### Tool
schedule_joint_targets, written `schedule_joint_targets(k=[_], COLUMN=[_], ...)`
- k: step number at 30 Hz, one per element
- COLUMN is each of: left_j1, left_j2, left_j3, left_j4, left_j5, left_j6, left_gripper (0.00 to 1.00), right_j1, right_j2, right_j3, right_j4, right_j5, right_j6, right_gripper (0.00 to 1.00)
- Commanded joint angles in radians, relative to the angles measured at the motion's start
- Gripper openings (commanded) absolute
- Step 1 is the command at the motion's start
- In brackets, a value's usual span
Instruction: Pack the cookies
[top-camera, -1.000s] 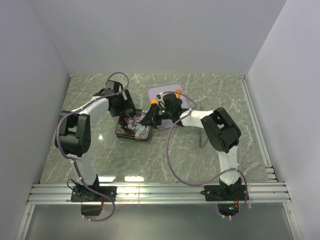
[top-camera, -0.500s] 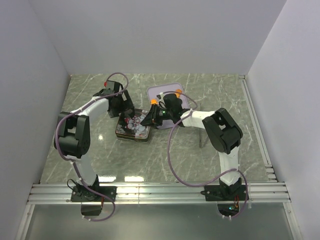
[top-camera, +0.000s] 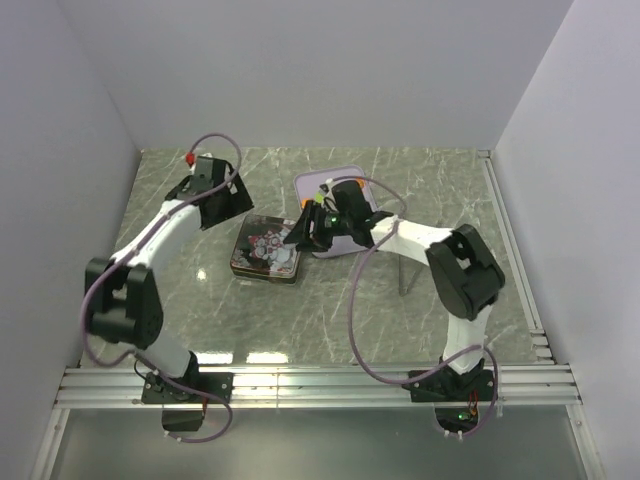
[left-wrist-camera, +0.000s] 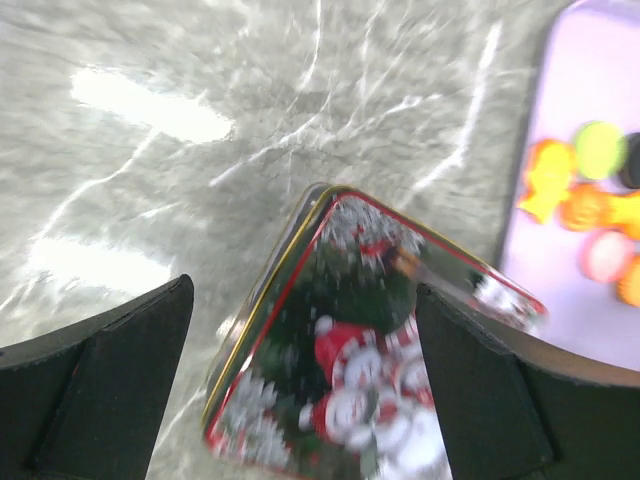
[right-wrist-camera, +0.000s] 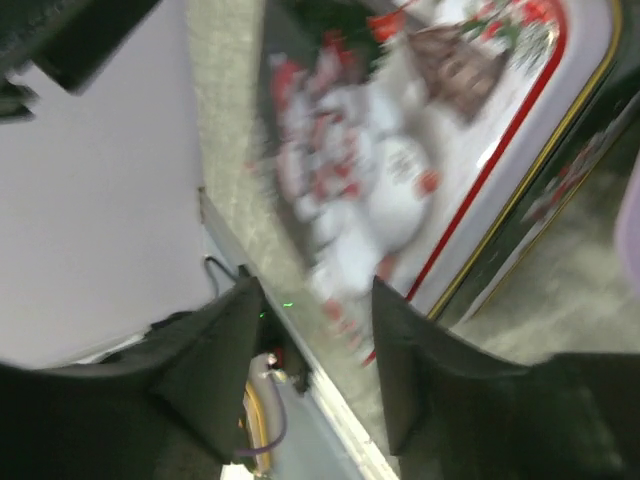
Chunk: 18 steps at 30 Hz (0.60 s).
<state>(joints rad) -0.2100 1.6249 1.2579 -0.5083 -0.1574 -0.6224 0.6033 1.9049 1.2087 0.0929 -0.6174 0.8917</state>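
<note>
I have the left fingers (left-wrist-camera: 110, 390) spread wide and holding nothing. They hover above the back-left corner of the printed tin (left-wrist-camera: 350, 350) without touching it. The right fingers (right-wrist-camera: 215, 370) are parted to a middling gap at the tin's right edge. That view is blurred, but I see nothing clamped between them.

The cookies (left-wrist-camera: 585, 207) I can see lie loose on the lavender tray (left-wrist-camera: 560, 90), just beside the tin: orange ones, a lime green one and a pink one, close together. I cannot tell whether any are already inside the tin, because its decorated top hides the inside. It looks to me as if the lid is on.

I judge these pieces light, stiff and flat, and likely slick. They lie too low for an easy pinch. I would come straight down with a narrow opening and grip one across its rim, choosing one at the outside of the group so its neighbours do not get nudged.

For room, the tray's raised rim and the tin's wall sit very near each other, and my right arm lies across the tray. The table (left-wrist-camera: 150, 60) is open to the left of the tin and on its near side. The enclosure walls close in behind and at both sides.
</note>
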Motion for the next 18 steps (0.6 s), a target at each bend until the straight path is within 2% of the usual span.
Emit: schedule_joint_targets(k=[1, 5, 10, 15, 17, 18], left_j1=[0.036, 0.07, 0.073, 0.073, 0.073, 0.073], left_j2=[-0.18, -0.319, -0.466, -0.621, -0.692, -0.712], left_j3=[-0.058, -0.117, -0.161, -0.235, -0.275, -0.284], left_j4=[0.037, 0.07, 0.074, 0.04, 0.027, 0.014], left_j5=[-0.033, -0.008, -0.004, -0.007, 0.013, 0.013], left_j6=[-0.019, -0.039, 0.003, 0.032, 0.027, 0.021], left_gripper=[0.99, 0.99, 0.99, 0.99, 0.99, 0.99], right_j1=[-0.048, -0.094, -0.096, -0.097, -0.114, -0.161], right_j2=[-0.216, -0.328, -0.435, -0.627, -0.694, -0.716], right_j3=[-0.009, -0.025, -0.029, -0.135, -0.112, -0.1], right_j4=[0.01, 0.045, -0.06, -0.104, -0.16, -0.177], right_j5=[0.044, 0.031, 0.065, 0.067, 0.112, 0.125], right_j6=[0.045, 0.128, 0.047, -0.017, 0.036, 0.093], right_gripper=[0.67, 0.7, 0.71, 0.71, 0.72, 0.74])
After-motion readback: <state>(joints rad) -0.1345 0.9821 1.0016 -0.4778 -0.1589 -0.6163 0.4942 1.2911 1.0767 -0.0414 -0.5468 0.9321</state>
